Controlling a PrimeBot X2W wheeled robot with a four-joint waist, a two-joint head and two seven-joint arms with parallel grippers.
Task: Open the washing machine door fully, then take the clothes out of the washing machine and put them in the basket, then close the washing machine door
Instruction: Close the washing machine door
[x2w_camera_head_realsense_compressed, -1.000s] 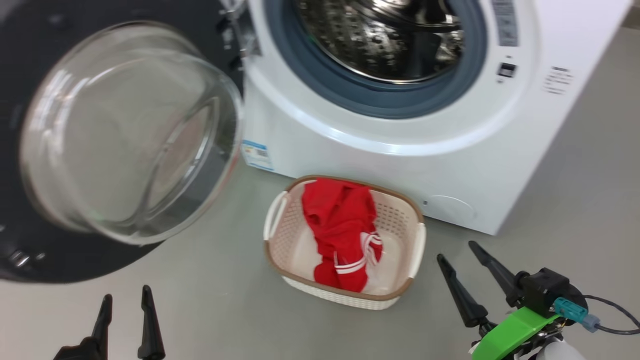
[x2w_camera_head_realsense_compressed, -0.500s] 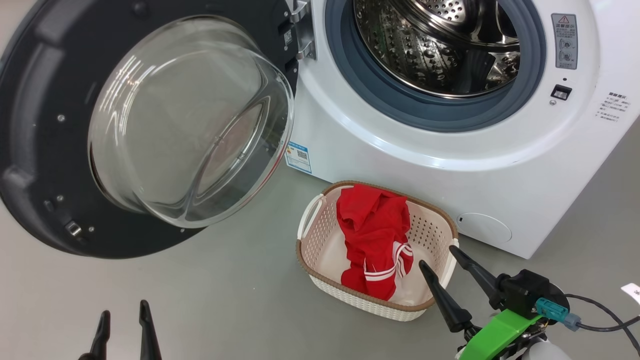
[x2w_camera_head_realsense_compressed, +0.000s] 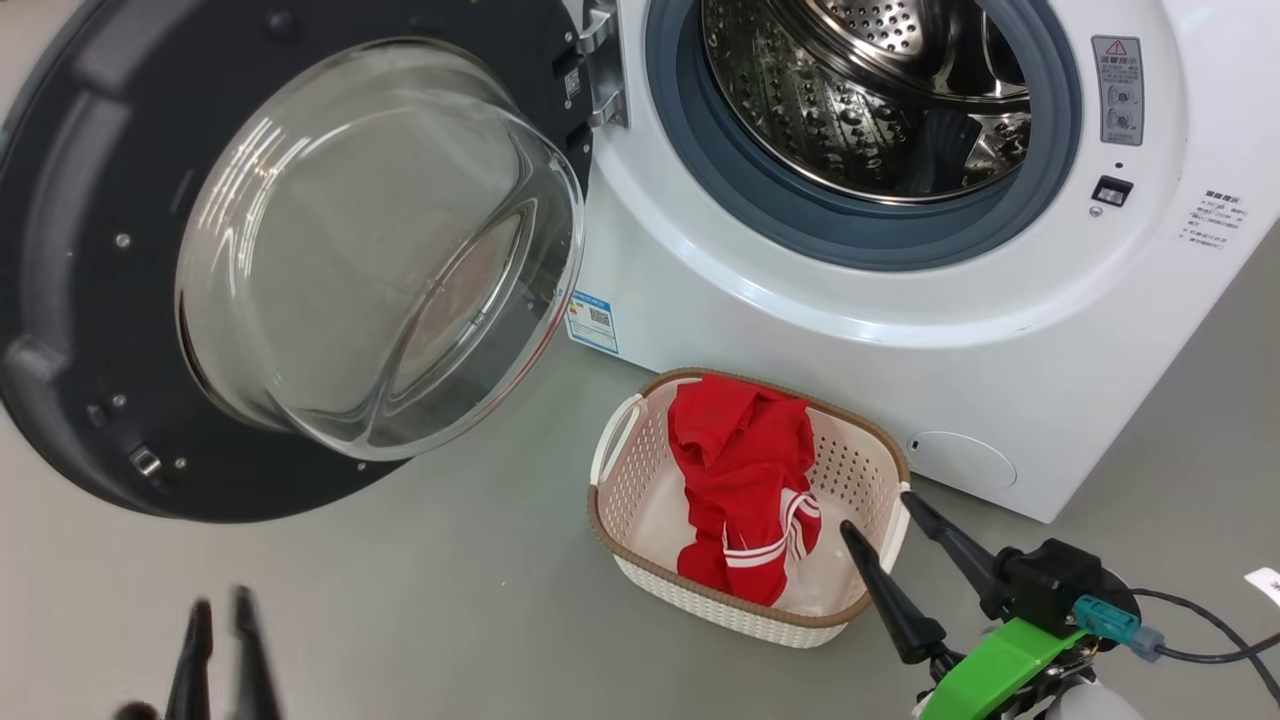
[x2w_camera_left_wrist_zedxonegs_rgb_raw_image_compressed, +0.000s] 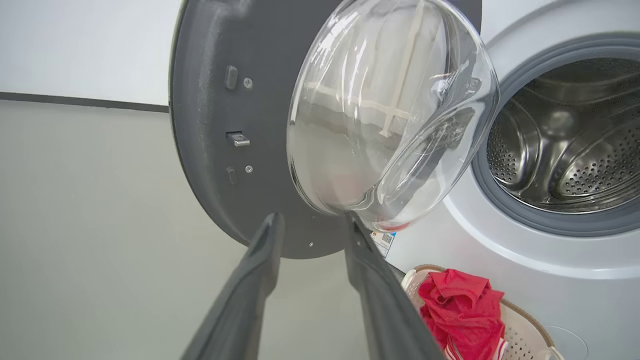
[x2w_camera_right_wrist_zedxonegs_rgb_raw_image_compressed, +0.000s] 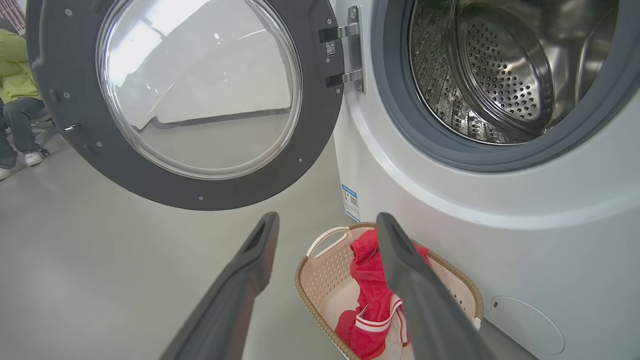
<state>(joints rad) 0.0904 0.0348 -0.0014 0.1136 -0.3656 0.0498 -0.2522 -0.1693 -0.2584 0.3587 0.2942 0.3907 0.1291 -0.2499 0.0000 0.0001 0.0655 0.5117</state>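
The washing machine door (x2w_camera_head_realsense_compressed: 60, 300) stands swung wide to the left, its glass bowl (x2w_camera_head_realsense_compressed: 380, 250) bulging toward me. The white washing machine (x2w_camera_head_realsense_compressed: 760, 330) shows a bare steel drum (x2w_camera_head_realsense_compressed: 880, 100). Red clothes (x2w_camera_head_realsense_compressed: 745, 470) with white stripes lie in the cream basket (x2w_camera_head_realsense_compressed: 690, 600) on the floor in front of the machine. My right gripper (x2w_camera_head_realsense_compressed: 878, 513) is open just over the basket's right end, holding nothing. My left gripper (x2w_camera_head_realsense_compressed: 220, 610) is blurred at the lower left. In its wrist view, that left gripper (x2w_camera_left_wrist_zedxonegs_rgb_raw_image_compressed: 312, 217) has its fingers apart and empty, pointing at the door's lower edge (x2w_camera_left_wrist_zedxonegs_rgb_raw_image_compressed: 220, 150).
Grey floor (x2w_camera_head_realsense_compressed: 420, 600) spreads left of the basket under the door. A person (x2w_camera_right_wrist_zedxonegs_rgb_raw_image_compressed: 15, 90) in a yellow-green top sits far off beyond the door. A cable (x2w_camera_head_realsense_compressed: 1210, 640) trails from my right wrist.
The head camera shifted early on, then held steady. My left gripper's fingers have drawn closer together and moved slightly left, blurred. The right gripper, basket and door stay put.
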